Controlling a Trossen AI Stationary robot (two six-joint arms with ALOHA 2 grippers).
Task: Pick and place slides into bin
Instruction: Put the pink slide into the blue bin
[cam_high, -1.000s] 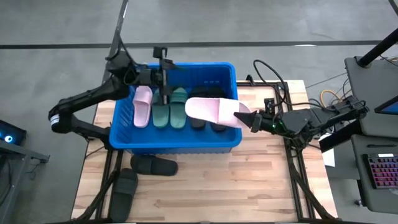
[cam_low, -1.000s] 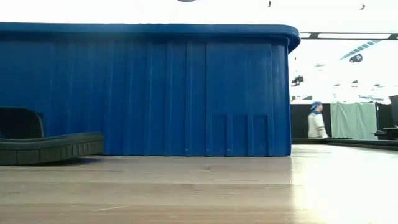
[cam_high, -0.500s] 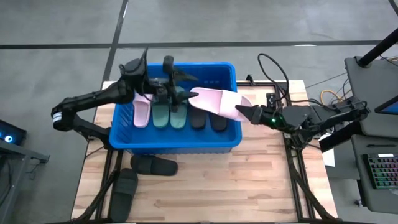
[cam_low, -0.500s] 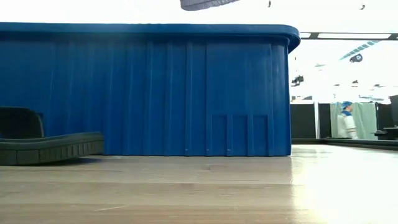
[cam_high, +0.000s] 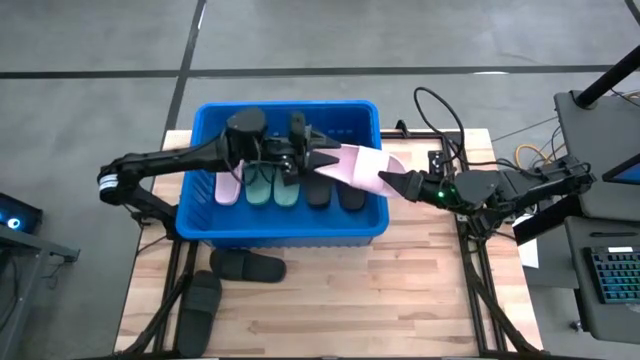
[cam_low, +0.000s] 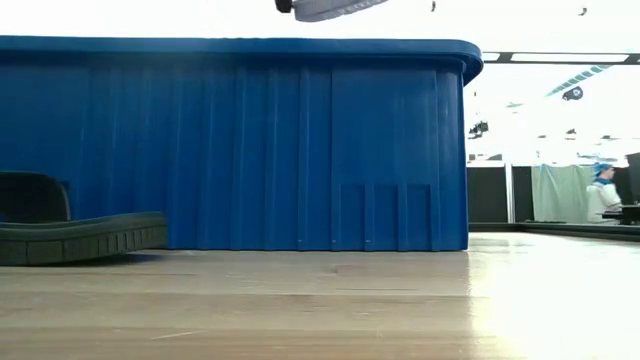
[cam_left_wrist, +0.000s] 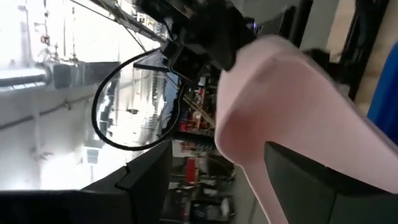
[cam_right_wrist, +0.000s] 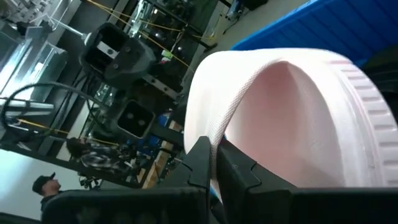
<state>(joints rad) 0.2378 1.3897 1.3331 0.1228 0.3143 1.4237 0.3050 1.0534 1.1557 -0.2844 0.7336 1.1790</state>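
Over bin (cam_high: 205, 215), R gripper (cam_high: 392, 183) pinching pink slide (cam_high: 352, 165)

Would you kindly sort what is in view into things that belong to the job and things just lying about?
Job:
- pink slide pinched by the right gripper, left gripper at its other end
- slides in the bin
- two black slides on the table

Lying about:
- cables
- keyboard
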